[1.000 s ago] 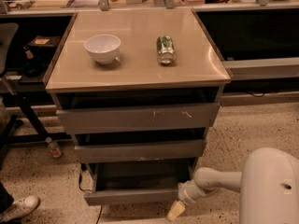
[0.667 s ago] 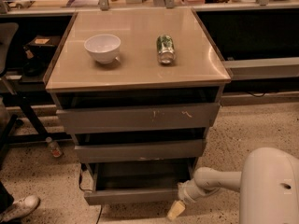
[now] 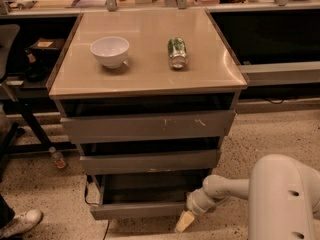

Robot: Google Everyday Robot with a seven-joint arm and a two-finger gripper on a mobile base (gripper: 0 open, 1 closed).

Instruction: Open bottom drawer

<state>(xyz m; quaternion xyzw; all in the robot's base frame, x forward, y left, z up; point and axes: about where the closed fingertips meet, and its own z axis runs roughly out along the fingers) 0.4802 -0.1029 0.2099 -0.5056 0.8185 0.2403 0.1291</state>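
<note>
A grey cabinet with a tan top [image 3: 150, 76] has three drawers. The bottom drawer [image 3: 140, 210] stands pulled out a little way, and its dark inside shows behind the front panel. The middle drawer [image 3: 150, 161] and the top drawer [image 3: 147, 126] also stand slightly out. My gripper [image 3: 183, 222] is low near the floor, at the right end of the bottom drawer's front. My white arm [image 3: 225, 188] reaches to it from the lower right.
A white bowl [image 3: 110, 51] and a green can lying on its side [image 3: 177, 52] rest on the cabinet top. A small bottle [image 3: 58, 158] stands on the floor at the left. A person's shoe [image 3: 20, 223] is at the lower left. Dark shelving runs behind.
</note>
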